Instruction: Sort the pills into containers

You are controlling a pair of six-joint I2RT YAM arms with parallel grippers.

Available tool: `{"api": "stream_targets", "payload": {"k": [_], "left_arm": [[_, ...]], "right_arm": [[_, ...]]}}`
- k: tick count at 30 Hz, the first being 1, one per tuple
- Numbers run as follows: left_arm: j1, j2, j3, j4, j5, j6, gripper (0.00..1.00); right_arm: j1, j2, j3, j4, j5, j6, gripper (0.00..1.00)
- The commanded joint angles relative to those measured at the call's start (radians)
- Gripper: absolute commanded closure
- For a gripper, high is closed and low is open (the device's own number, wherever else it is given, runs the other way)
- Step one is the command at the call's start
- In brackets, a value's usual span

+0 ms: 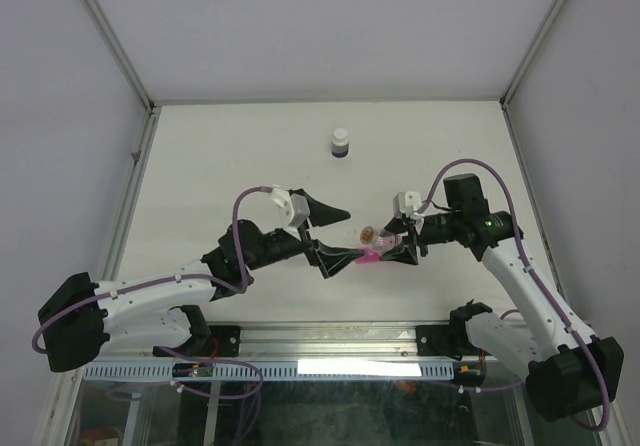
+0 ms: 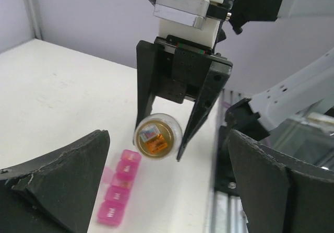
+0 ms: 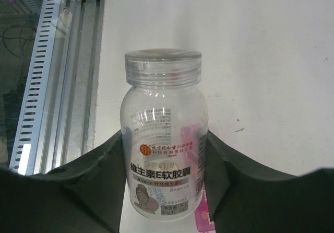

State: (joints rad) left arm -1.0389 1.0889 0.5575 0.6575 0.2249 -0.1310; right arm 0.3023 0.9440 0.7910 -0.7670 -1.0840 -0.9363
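My right gripper (image 1: 385, 241) is shut on a small clear vial (image 1: 372, 235) with a printed label and holds it above the table, cap end toward the left arm. In the right wrist view the vial (image 3: 163, 149) stands between both fingers (image 3: 78, 191). In the left wrist view its cap end (image 2: 158, 137) faces the camera, with something orange showing inside. The pink organizer strip (image 2: 119, 194) lies on the table just below the vial, lids up; it also shows in the top view (image 1: 368, 257) and the right wrist view (image 3: 204, 218). My left gripper (image 1: 350, 234) is open and empty, facing the vial. No loose pills show.
A dark bottle with a white cap (image 1: 341, 144) stands at the back middle of the white table (image 1: 220, 166). A metal rail (image 3: 52, 76) runs along the table's near edge. Frame posts and grey walls enclose the sides.
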Motion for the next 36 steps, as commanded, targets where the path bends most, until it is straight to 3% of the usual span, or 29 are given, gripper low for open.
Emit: {"api": "stream_targets", "payload": {"k": [1,4,9,17,25,30,36], "left_arm": [[0.002,-0.039,-0.062,0.099,-0.104,-0.394,0.02],[-0.028,-0.036,-0.041,0.023,-0.208,-0.506,0.09],[-0.114,-0.011,0.092,-0.248,-0.393,-0.474,0.12],[-0.134,0.090,0.187,-0.297,-0.409,-0.430,0.20],[-0.135,0.143,0.203,-0.269,-0.371,-0.399,0.45],[-0.134,0.154,0.195,-0.225,-0.339,-0.347,0.72],[-0.133,0.143,0.115,-0.041,-0.179,-0.120,0.90]], "right_arm": [[0.008,-0.021,0.025,0.031,-0.008,0.006,1.00],[0.008,-0.019,0.023,0.032,-0.007,0.007,1.00],[0.008,-0.012,0.022,0.035,-0.002,0.009,1.00],[0.008,0.004,0.020,0.040,0.007,0.013,1.00],[0.009,0.015,0.019,0.041,0.010,0.011,1.00],[0.009,0.016,0.017,0.041,0.010,0.011,1.00],[0.010,0.018,0.016,0.041,0.010,0.011,1.00]]}}
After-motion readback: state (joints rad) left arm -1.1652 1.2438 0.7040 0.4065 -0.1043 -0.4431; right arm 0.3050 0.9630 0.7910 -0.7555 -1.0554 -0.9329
